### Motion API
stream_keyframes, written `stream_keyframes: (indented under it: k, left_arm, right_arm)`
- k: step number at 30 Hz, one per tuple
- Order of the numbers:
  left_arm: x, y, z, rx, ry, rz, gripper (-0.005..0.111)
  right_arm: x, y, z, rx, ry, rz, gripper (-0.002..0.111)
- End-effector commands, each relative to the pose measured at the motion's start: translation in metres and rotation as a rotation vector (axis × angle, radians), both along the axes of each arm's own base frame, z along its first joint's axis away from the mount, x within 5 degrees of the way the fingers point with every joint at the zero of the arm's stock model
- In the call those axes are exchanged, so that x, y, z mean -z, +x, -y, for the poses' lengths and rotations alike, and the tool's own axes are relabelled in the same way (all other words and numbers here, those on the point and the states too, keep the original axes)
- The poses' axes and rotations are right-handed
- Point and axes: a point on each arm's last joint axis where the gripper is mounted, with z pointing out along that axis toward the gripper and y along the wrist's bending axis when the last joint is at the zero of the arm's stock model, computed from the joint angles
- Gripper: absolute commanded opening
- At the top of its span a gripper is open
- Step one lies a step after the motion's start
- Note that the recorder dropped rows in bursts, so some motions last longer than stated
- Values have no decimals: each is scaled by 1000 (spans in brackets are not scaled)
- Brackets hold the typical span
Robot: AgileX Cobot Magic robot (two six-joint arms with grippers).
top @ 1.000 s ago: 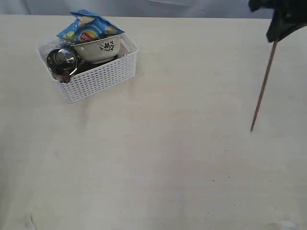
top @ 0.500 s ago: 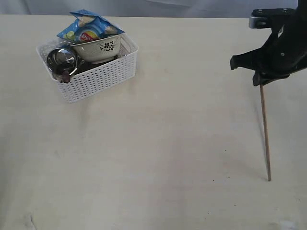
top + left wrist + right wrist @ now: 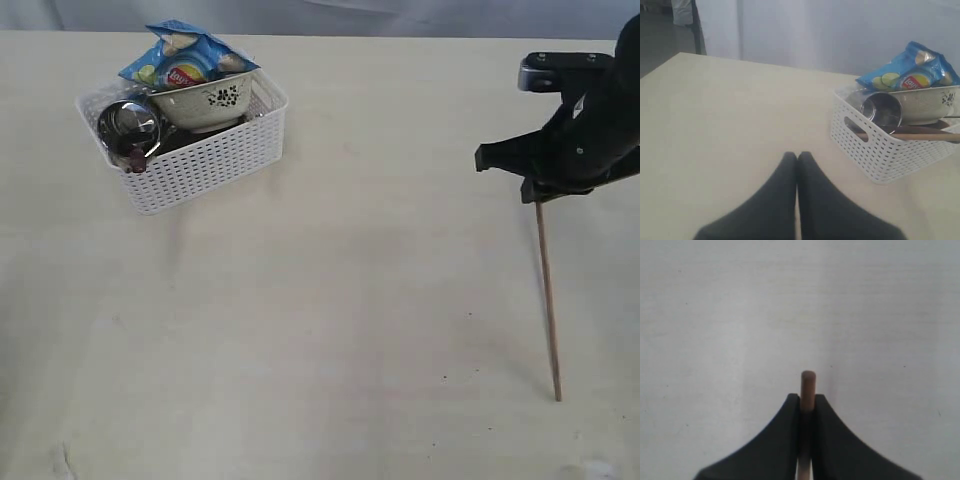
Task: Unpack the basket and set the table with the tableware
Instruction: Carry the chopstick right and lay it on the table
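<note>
In the exterior view, a white lattice basket is seen near the far left corner of the pale table. It is packed with a cream floral bowl, a steel cup lying on its side with its mouth turned outward, and a blue chip bag resting on top of the bowl. A small dark red piece shows just below the cup, too small to be identified.

Near the right edge of the table, the right gripper is held above the surface, well apart from the basket. A brown wooden chopstick is clamped at its upper end and slants gently down, its lower tip at or just above the tabletop; contact cannot be told. In the right wrist view, the chopstick's round end is seen pinched between the two black fingers of the right gripper, over bare tabletop.

In the left wrist view, the left gripper is seen with its fingers pressed together and nothing between them, near the basket but not touching it. The cup, the bowl and the chip bag are visible in the basket, along with a brown wooden stick lying lengthwise.
</note>
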Motion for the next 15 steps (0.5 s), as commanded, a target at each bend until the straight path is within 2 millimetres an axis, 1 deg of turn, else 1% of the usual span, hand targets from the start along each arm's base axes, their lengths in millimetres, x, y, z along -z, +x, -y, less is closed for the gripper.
stream_keyframes:
  k: [1,9,11,15]
  left_arm:
    - [0,0,0,5,3,3,0]
    - [0,0,0,5,3,3,0]
    - [0,0,0,5,3,3,0]
    - [0,0,0,5,3,3,0]
  right_arm:
    - [12,7,0,51,21,17,0]
    - [46,16,-2,56,26,-4,0]
    - [50,19,-3,55,30,8,0]
    - [54,22,-4,52,37,31,0]
